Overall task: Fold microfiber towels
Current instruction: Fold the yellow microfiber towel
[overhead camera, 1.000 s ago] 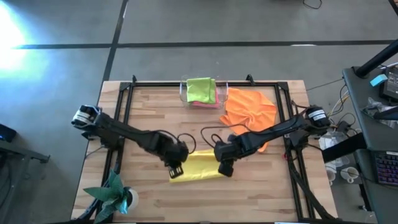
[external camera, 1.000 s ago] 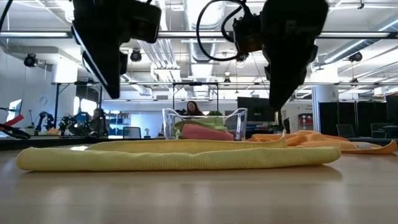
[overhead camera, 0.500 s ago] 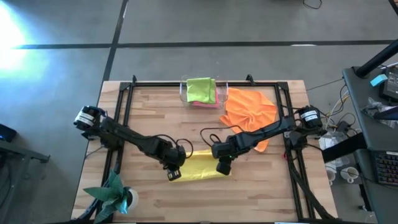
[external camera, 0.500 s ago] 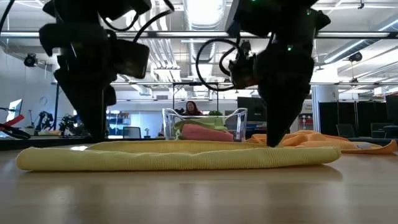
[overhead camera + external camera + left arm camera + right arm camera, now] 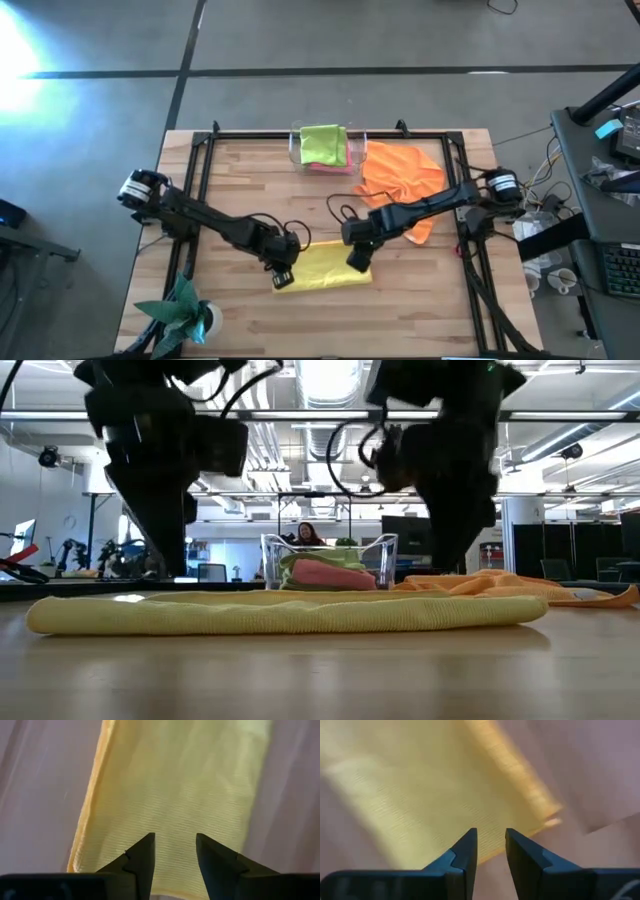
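A yellow microfiber towel (image 5: 322, 270) lies folded into a flat strip on the wooden table, near its middle (image 5: 290, 612). My left gripper (image 5: 282, 278) stands open close over the strip's left end (image 5: 175, 785), pointing steeply down. My right gripper (image 5: 357, 260) stands open with a narrower gap over the strip's right end, beside a corner (image 5: 552, 817) of the towel. Nothing lies between either pair of fingers. In the low view both grippers (image 5: 160, 565) (image 5: 450, 565) end just above the cloth.
A crumpled orange towel (image 5: 400, 178) lies far right. A clear tray (image 5: 296, 150) at the far edge holds a lime green towel (image 5: 322, 143) on a pink one (image 5: 335, 168). A green plant-like figure (image 5: 185, 315) stands at the near left corner. Black rails (image 5: 205, 160) frame the table.
Both grippers have come down toward the yellow towel's ends. My right gripper has also shifted a little toward the far edge and rolled. The towel lies as before.
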You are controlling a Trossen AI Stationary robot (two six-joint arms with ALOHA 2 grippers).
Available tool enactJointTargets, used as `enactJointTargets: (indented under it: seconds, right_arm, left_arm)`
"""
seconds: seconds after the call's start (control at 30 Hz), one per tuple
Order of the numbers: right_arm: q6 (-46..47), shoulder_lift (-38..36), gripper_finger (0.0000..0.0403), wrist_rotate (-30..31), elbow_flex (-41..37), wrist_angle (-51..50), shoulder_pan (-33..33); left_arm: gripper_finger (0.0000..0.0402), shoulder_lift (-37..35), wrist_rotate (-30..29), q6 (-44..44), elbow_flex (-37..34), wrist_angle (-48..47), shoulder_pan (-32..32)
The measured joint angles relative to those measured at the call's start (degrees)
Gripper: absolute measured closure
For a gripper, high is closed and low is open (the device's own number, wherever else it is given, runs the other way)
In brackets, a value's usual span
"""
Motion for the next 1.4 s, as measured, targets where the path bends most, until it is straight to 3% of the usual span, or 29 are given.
enactJointTargets:
  seconds: [0.17, 0.3, 0.47, 0.77, 0.93, 1.17, 1.4]
  right_arm:
    - [1.89, -0.75, 0.0310, -5.08, 0.05, 1.53, 5.05]
    - [2.59, 0.62, 0.0310, -5.63, -0.25, 3.17, 8.00]
    - [2.66, 3.76, 0.0310, -5.17, -0.33, 4.02, 8.38]
    - [-0.22, 7.02, 0.0311, -4.74, -0.18, 4.78, 4.48]
    - [-0.52, 7.07, 0.0311, 0.81, -0.15, 4.82, 0.33]
    - [-0.84, 7.23, 0.0311, 6.50, -0.05, 5.42, -6.37]
    - [-10.23, 4.54, 0.0311, 6.76, 1.23, -0.32, -7.52]
  left_arm:
    - [0.0275, -1.98, -1.67, 0.09, 1.08, 0.12, 0.13]
    - [0.0275, -2.26, -4.85, 0.27, 0.92, 0.03, 0.25]
    - [0.0275, -1.20, -4.13, 0.17, 0.13, 0.23, 0.23]
    - [0.0275, 3.09, 0.50, 0.09, -1.74, 3.50, 0.25]
    - [0.0275, 6.68, 5.89, -1.27, -1.66, 8.07, 0.26]
    - [0.0275, 9.58, 8.43, -2.46, -1.70, 19.85, 0.07]
    - [0.0275, 8.01, 8.64, -1.20, -1.08, 24.49, 0.12]
